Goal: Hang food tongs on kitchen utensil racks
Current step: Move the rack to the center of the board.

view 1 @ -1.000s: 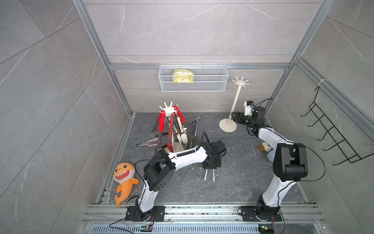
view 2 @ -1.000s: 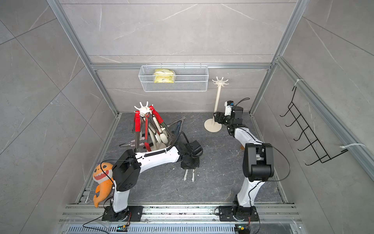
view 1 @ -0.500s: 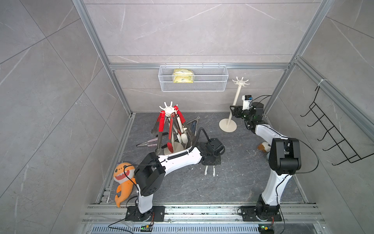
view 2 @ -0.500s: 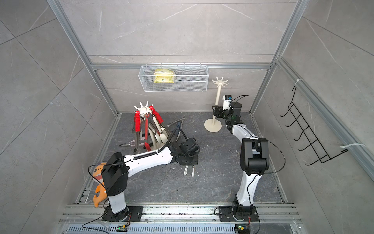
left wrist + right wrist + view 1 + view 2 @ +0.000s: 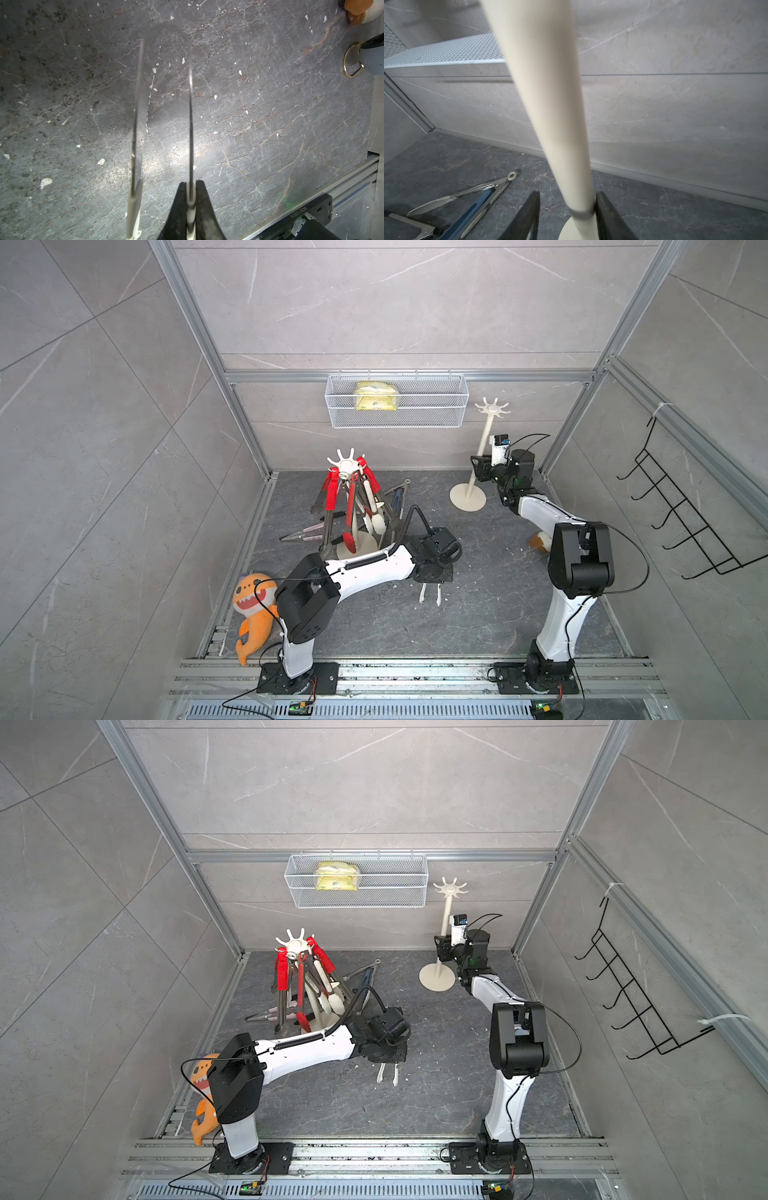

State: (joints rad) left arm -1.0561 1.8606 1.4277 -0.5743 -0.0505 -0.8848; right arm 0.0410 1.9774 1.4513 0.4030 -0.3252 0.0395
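Note:
My left gripper (image 5: 190,193) is shut on one arm of cream-tipped food tongs (image 5: 136,124), held low over the dark floor; their cream tips (image 5: 430,595) (image 5: 387,1075) stick out below the gripper (image 5: 432,572) in both top views. The near kitchen utensil rack (image 5: 347,464) (image 5: 296,944) carries several red and cream tongs. My right gripper (image 5: 568,193) is open around the pole (image 5: 550,104) of the empty cream rack (image 5: 492,408) (image 5: 450,888). One finger touches the pole and a gap shows at the other. More tongs (image 5: 475,197) (image 5: 397,493) lie on the floor.
A wire basket (image 5: 397,406) with a yellow packet hangs on the back wall. A black hook rack (image 5: 681,522) hangs on the right wall. An orange plush shark (image 5: 253,614) lies front left, a small toy (image 5: 540,541) by the right arm, pink-tipped tongs (image 5: 303,533) beside the full rack.
My right gripper has moved in onto the empty rack's pole and its jaws have narrowed. The left arm has shifted slightly, still holding the cream-tipped tongs.

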